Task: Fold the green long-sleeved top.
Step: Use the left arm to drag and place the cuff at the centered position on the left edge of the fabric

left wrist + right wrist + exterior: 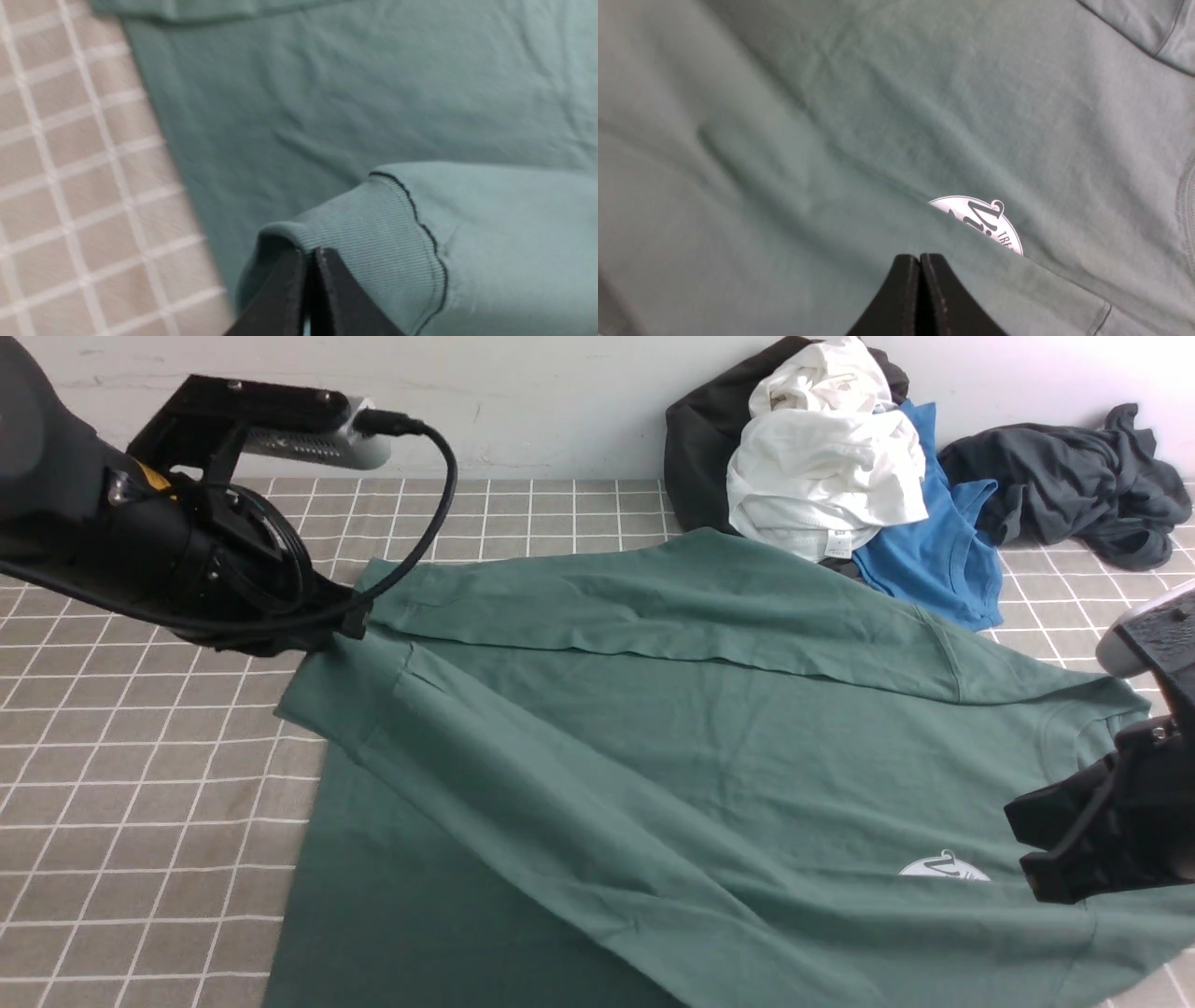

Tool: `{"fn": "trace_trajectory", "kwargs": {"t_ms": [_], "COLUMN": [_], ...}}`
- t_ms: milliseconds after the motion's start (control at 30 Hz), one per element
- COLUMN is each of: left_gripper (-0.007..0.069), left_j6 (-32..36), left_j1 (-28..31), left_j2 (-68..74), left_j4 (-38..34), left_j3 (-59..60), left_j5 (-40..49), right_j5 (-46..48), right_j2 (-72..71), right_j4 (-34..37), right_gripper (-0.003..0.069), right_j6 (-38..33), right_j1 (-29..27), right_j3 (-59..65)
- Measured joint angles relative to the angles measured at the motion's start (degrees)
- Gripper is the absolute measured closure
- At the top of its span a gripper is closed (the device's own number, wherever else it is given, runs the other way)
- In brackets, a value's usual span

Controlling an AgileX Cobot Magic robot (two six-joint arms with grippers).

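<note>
The green long-sleeved top [709, 747] lies spread on the checked cloth, with its white round chest logo [943, 870] near the right. Its far sleeve [607, 607] is folded across the body. My left gripper [350, 616] is shut on the ribbed cuff [369, 219] of the near sleeve and holds it raised above the body; the sleeve stretches diagonally toward the lower right. In the left wrist view the left gripper [308, 254] pinches the cuff's edge. My right gripper [1036, 859] is shut well above the fabric near the logo [985, 221]; in its wrist view the right gripper [920, 256] shows nothing between the jaws.
A heap of clothes lies at the back right against the wall: a white garment [826, 467], a bright blue T-shirt [934, 541], a black garment [700, 439] and a dark charcoal-grey garment [1074, 485]. The beige checked tablecloth [140, 784] shows at the left.
</note>
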Motion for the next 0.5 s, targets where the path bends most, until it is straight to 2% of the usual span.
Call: {"fn": "trace_trajectory", "kwargs": {"t_ms": [167, 367, 500], "left_gripper": [0.0631, 0.0593, 0.0443], "left_j6": [0.0, -0.3, -5.2], "left_j1": [0.0, 0.1, 1.5], "left_j2": [4.9, 15.8, 22.8], "left_j4": [8.2, 11.9, 12.7], "left_j3": [-0.1, -1.1, -7.5], "left_j5": [-4.0, -9.8, -7.8], "right_j5": [0.0, 0.0, 0.0], "right_j2": [0.0, 0.0, 0.0], "right_j4": [0.0, 0.2, 0.2], "right_gripper": [0.0669, 0.0669, 0.0669], "right_j6": [0.0, 0.0, 0.0], "right_j1": [0.0, 0.0, 0.0], "right_j3": [0.0, 0.0, 0.0]}}
